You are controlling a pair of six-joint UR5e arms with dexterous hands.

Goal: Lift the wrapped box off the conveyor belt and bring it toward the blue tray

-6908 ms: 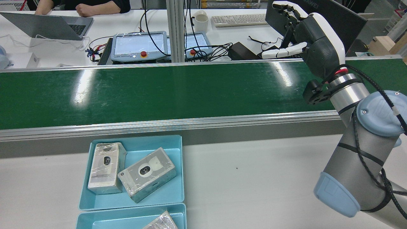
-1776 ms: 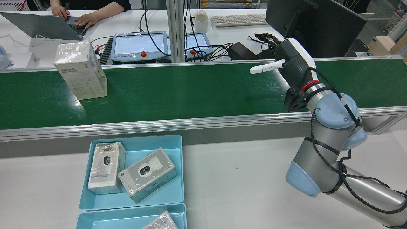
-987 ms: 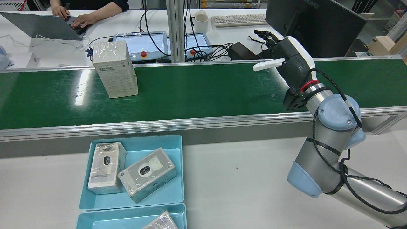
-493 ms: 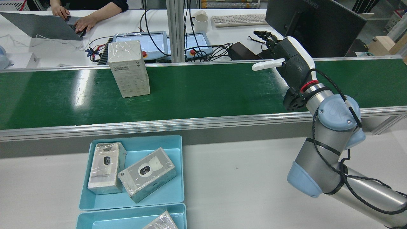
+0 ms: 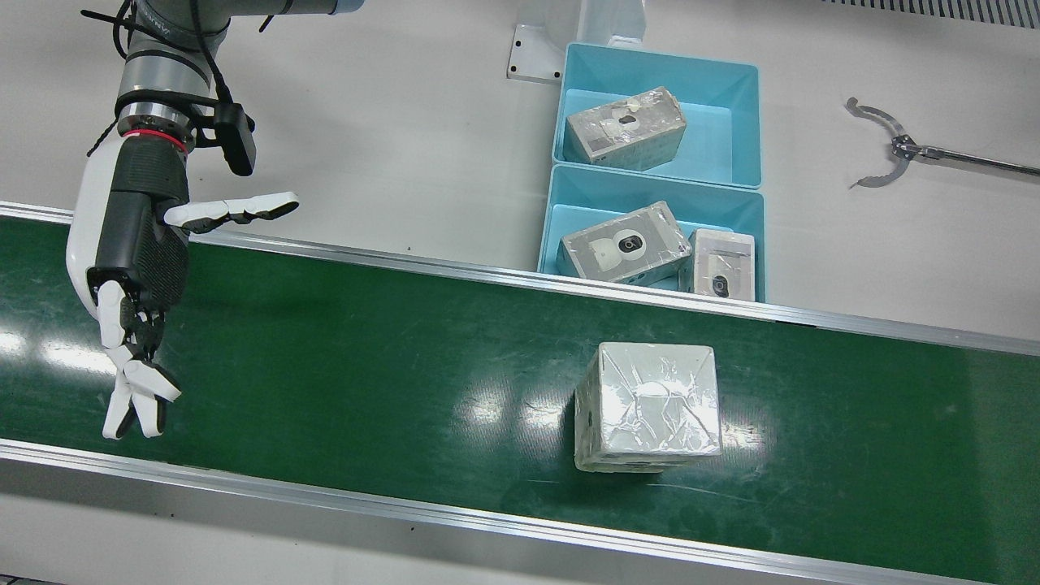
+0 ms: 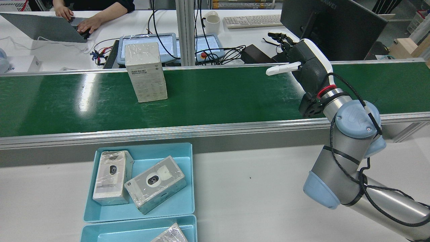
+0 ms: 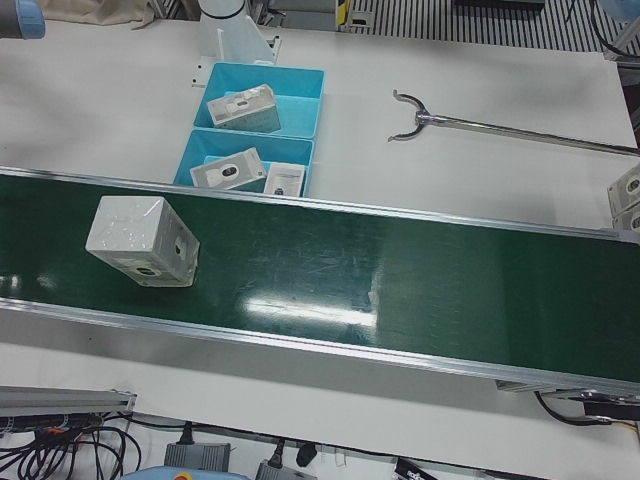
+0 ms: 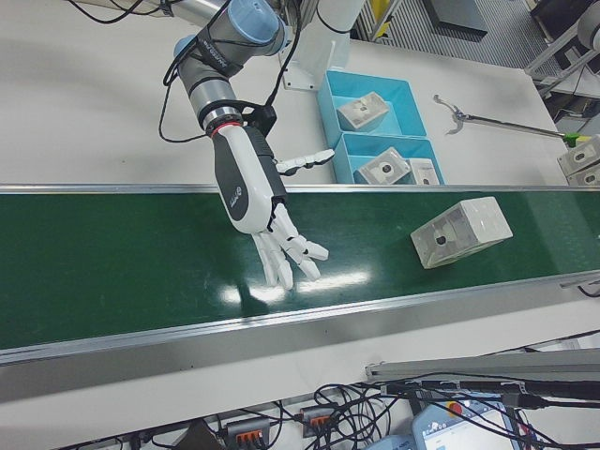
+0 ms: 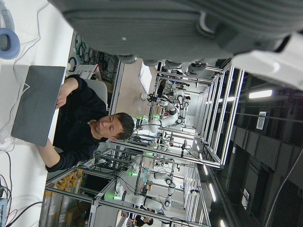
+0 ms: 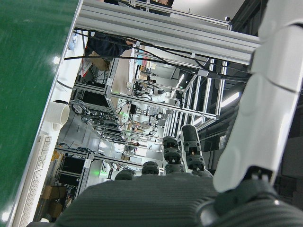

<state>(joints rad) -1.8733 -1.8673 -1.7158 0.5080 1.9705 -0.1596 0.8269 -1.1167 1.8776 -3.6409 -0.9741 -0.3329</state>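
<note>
The wrapped box (image 6: 146, 72) stands upright on the green conveyor belt (image 6: 218, 97), a pale carton in clear film; it also shows in the front view (image 5: 647, 406) and the left-front view (image 7: 142, 240). My right hand (image 6: 304, 64) hovers over the belt well to the box's right in the rear view, open, fingers spread, holding nothing (image 5: 130, 268) (image 8: 258, 202). The blue tray (image 6: 158, 151) sits on the white table just in front of the belt and holds two wrapped boxes. My left hand (image 9: 156, 28) shows only as a grey palm in its own view.
A second blue tray (image 5: 731, 89) with one wrapped box adjoins the first. A metal grabber tool (image 5: 894, 150) lies on the table. Beyond the belt are two teach pendants (image 6: 147, 48), cables, a mug, a monitor and a person typing on a laptop (image 6: 43, 28).
The box has come onto the belt and ridden steadily rightward in the rear view, toward my right hand. My right hand came down over the belt earlier and has barely moved in the last second.
</note>
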